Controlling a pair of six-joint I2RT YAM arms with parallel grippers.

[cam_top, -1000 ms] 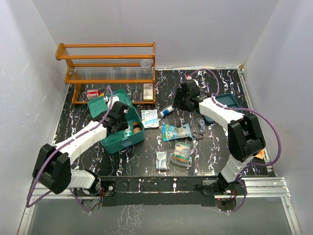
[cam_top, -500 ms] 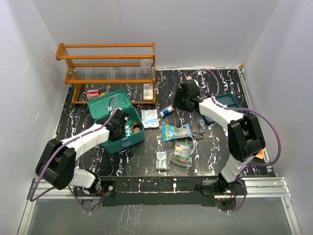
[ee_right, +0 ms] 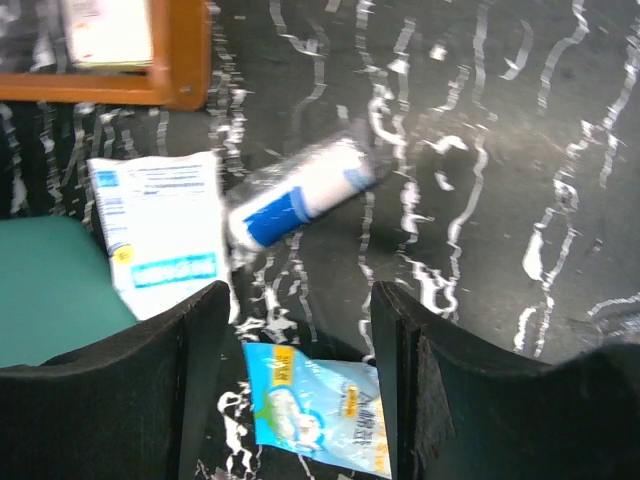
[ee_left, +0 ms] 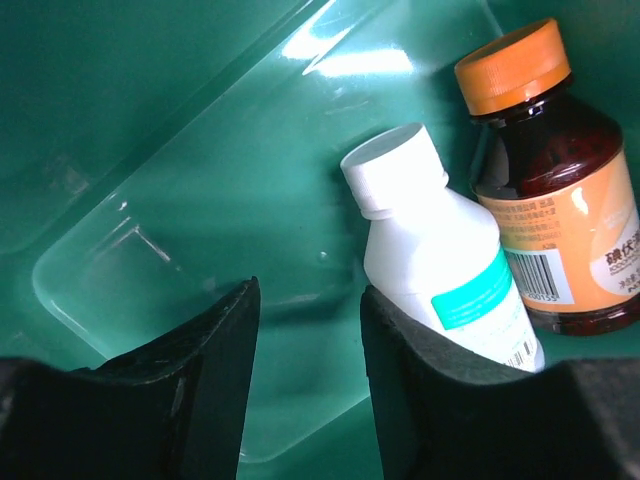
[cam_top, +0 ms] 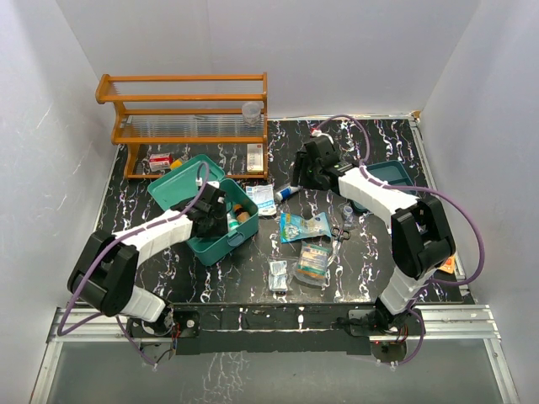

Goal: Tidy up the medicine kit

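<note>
The medicine kit (cam_top: 221, 246), a teal box, lies open with its lid (cam_top: 177, 177) tipped back. My left gripper (cam_top: 216, 215) is down inside it, open and empty (ee_left: 305, 330). Its right finger (ee_left: 420, 390) rests against a white bottle (ee_left: 440, 260), which lies beside a brown bottle with an orange cap (ee_left: 550, 190). My right gripper (cam_top: 305, 175) hovers open and empty (ee_right: 300, 340) above a white and blue tube (ee_right: 300, 195), which also shows in the top view (cam_top: 286, 191).
A white sachet (cam_top: 264, 199) touches the kit's right side. A blue packet (cam_top: 305, 225), more packets (cam_top: 313, 263), scissors (cam_top: 337, 231) and a small vial (cam_top: 347, 210) lie mid-table. A wooden rack (cam_top: 189, 118) stands at the back left, a flat teal tray (cam_top: 394, 175) at the right.
My left gripper has gone deeper into the kit and the kit has turned and slid right, up to the white sachet. My right gripper has shifted slightly left.
</note>
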